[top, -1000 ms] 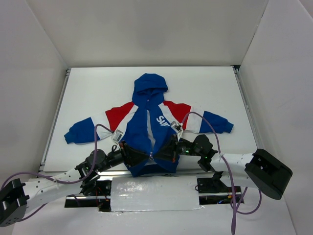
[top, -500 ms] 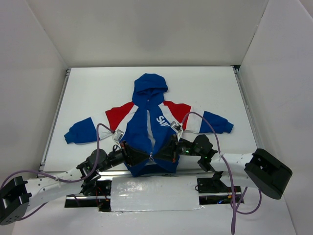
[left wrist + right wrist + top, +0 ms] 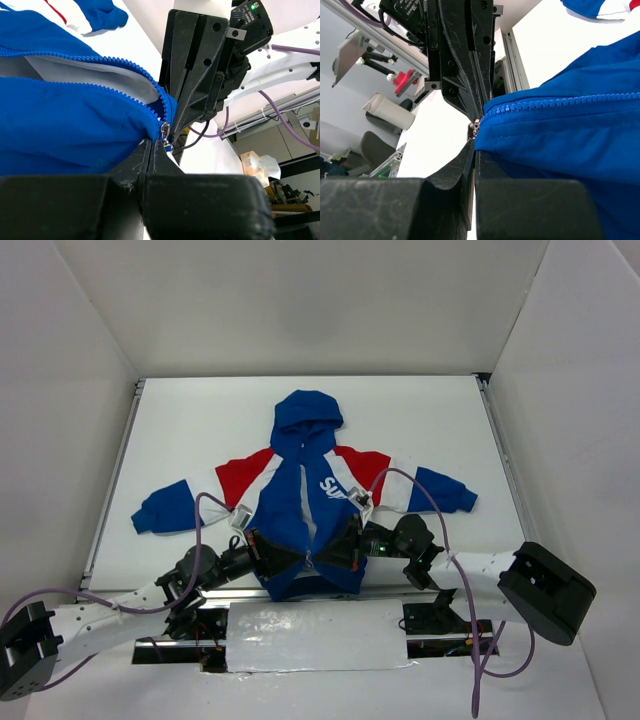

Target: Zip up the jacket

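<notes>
The jacket (image 3: 300,502) lies flat in the middle of the table with its hood (image 3: 308,415) at the far end, front up and sleeves spread. The zipper is open above a slider (image 3: 309,562) near the bottom hem. My left gripper (image 3: 296,560) and right gripper (image 3: 328,558) meet tip to tip at the hem, one on each side of the slider. In the left wrist view my left gripper (image 3: 152,144) is shut on the blue hem just below the metal zipper pull (image 3: 165,132). In the right wrist view my right gripper (image 3: 475,142) is shut on the hem edge under the zipper teeth (image 3: 555,102).
White walls enclose the table on three sides. A metal rail (image 3: 112,480) runs along the left edge. A silver taped patch (image 3: 315,635) lies between the arm bases. Purple cables (image 3: 200,510) arch over both arms above the jacket's sleeves.
</notes>
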Controlling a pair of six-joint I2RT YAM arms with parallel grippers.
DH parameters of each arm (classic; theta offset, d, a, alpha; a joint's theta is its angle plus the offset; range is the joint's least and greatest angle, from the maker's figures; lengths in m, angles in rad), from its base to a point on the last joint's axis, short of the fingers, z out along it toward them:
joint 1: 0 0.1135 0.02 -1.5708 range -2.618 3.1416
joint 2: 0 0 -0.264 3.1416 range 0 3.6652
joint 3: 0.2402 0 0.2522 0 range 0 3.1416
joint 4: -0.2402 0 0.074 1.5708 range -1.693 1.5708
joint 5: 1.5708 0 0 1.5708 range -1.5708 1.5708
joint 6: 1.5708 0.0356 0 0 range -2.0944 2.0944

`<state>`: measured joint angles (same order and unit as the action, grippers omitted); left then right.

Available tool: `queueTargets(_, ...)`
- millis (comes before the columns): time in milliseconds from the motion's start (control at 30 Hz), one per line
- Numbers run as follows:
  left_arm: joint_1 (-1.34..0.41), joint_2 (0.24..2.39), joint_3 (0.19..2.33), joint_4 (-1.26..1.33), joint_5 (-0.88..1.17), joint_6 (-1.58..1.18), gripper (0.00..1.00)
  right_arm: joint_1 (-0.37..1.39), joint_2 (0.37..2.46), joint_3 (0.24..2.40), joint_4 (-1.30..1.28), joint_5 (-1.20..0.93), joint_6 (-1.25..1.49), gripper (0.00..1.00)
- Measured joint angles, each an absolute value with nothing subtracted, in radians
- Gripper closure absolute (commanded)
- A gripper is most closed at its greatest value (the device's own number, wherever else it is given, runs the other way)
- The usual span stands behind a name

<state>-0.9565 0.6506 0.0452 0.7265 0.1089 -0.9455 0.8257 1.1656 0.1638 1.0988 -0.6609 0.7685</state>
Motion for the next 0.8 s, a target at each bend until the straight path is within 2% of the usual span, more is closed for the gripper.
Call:
queueTargets(367, -0.95, 0.672, 0.045, 0.741, 0.096, -0.944, 1.0, 0.826, 1.168, 0.181, 1.061, -0.605, 0.826, 1.0)
queueTargets(800, -0.939, 0.661, 0.046, 0.803, 0.064, -0.942, 1.0, 0.846, 1.08, 0.252, 0.806, -0.402, 0.916, 1.0)
